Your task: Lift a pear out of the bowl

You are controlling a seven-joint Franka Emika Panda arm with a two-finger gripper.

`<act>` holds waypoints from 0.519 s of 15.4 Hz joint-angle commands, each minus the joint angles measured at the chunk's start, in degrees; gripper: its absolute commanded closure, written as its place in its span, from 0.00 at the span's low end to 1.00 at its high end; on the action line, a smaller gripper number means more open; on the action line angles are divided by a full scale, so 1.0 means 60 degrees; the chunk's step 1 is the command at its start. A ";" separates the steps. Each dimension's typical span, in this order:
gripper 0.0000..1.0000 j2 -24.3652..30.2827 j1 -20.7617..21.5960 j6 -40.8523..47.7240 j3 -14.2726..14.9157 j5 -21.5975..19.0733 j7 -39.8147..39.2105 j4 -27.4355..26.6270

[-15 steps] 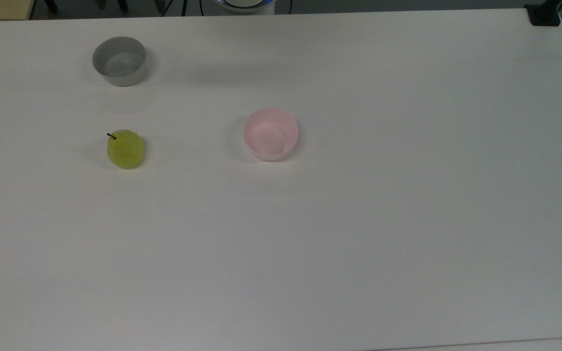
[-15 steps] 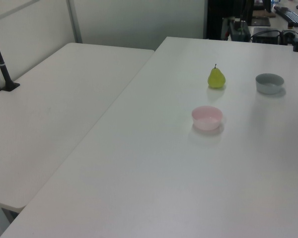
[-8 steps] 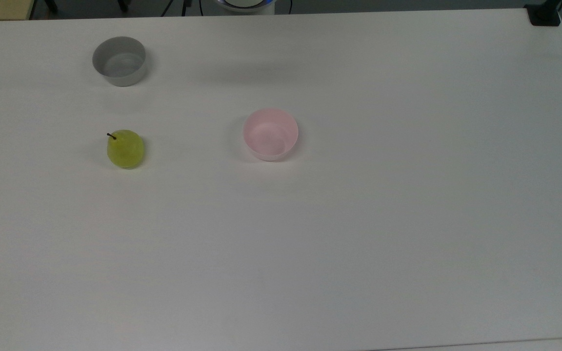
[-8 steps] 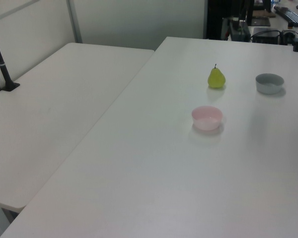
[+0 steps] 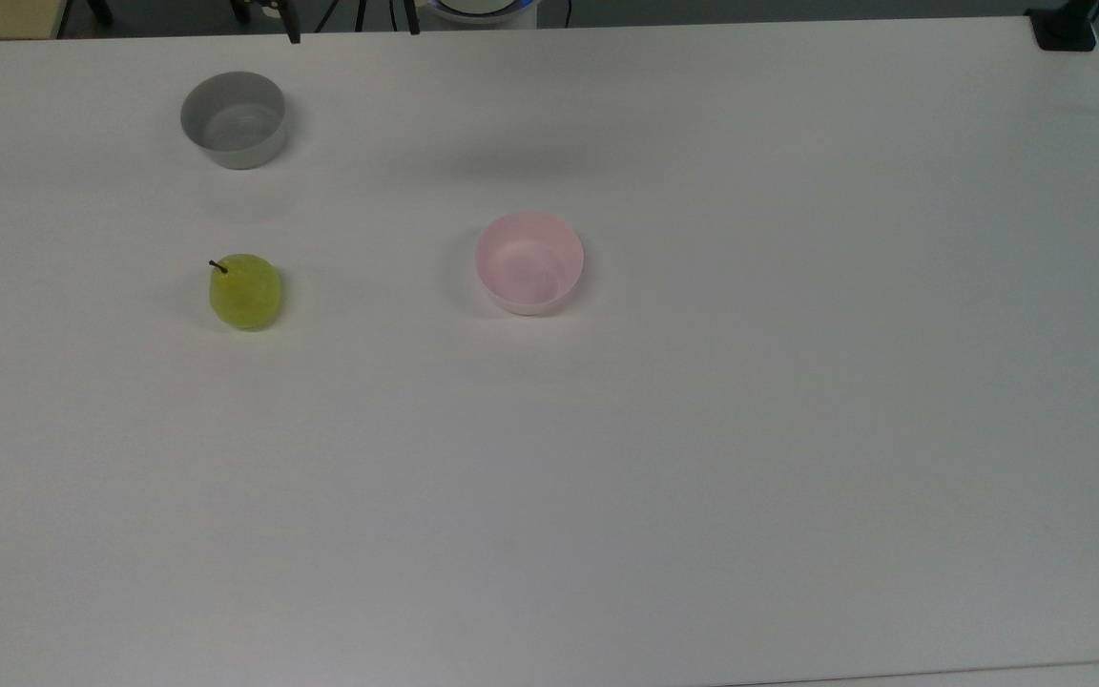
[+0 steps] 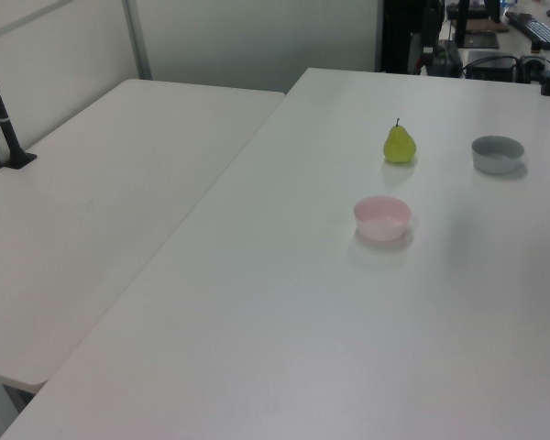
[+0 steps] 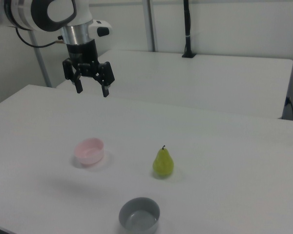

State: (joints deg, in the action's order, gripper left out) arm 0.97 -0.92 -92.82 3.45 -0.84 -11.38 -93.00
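The yellow-green pear stands upright on the white table, outside both bowls, its dark stem up. The pale pink bowl sits near the table's middle with nothing in it. My gripper hangs open high above the table, above the pink bowl in the right view, holding nothing. Its two dark fingertips poke in at the top view's upper edge, with the gripper between them.
A grey bowl with nothing in it stands beyond the pear near the top view's upper left. A second white table adjoins at the left view's left. A black post clamp sits at the top view's upper right corner.
My gripper's fingertips have come into the top view at its upper edge, and the arm's shadow on the table has shifted. Pear and bowls have not moved.
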 commanded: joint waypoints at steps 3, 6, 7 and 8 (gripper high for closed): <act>0.00 0.0117 -0.0243 -0.0248 -0.0297 0.0009 -0.0183 -0.0232; 0.00 0.0073 -0.0199 -0.0291 -0.0297 0.0023 -0.0169 -0.0218; 0.00 0.0073 -0.0199 -0.0480 -0.0297 0.0023 -0.0169 -0.0218; 0.00 0.0073 -0.0214 -0.0743 -0.0297 0.0023 -0.0154 -0.0247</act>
State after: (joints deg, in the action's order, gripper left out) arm 0.87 -1.45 -93.29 2.47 -0.84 -11.38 -93.25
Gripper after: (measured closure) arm 0.000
